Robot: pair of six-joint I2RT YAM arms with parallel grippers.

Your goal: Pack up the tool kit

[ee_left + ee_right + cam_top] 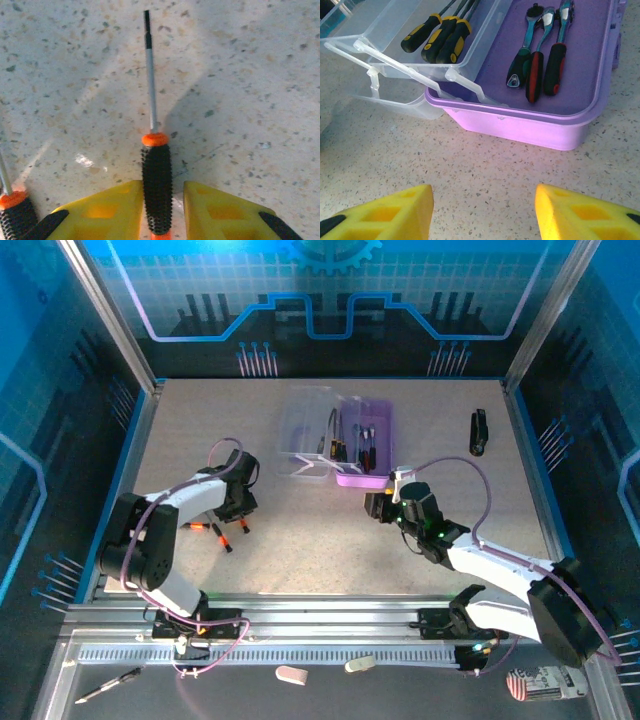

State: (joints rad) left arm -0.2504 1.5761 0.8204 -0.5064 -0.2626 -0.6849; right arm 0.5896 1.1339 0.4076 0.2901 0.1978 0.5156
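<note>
The tool kit [365,445] stands open at the table's middle back: a purple base [520,130] holding red-and-black-handled tools [540,65], and a clear tray [395,60] with black-yellow screwdrivers [442,37]. My right gripper [484,210] is open over bare table just in front of the base, also seen from above [385,505]. Low over the table at the left, my left gripper [235,510] has its yellow fingers [100,210] on either side of a black-and-orange screwdriver [157,190]. The left finger touches the handle and a narrow slit remains on the right. Another screwdriver [15,215] lies beside it.
A black oblong object [479,432] lies at the back right. Loose orange-tipped screwdrivers [222,538] lie by the left arm. Blue panels wall in the table. A pen [110,685] and an eraser [291,674] lie in front of the rail.
</note>
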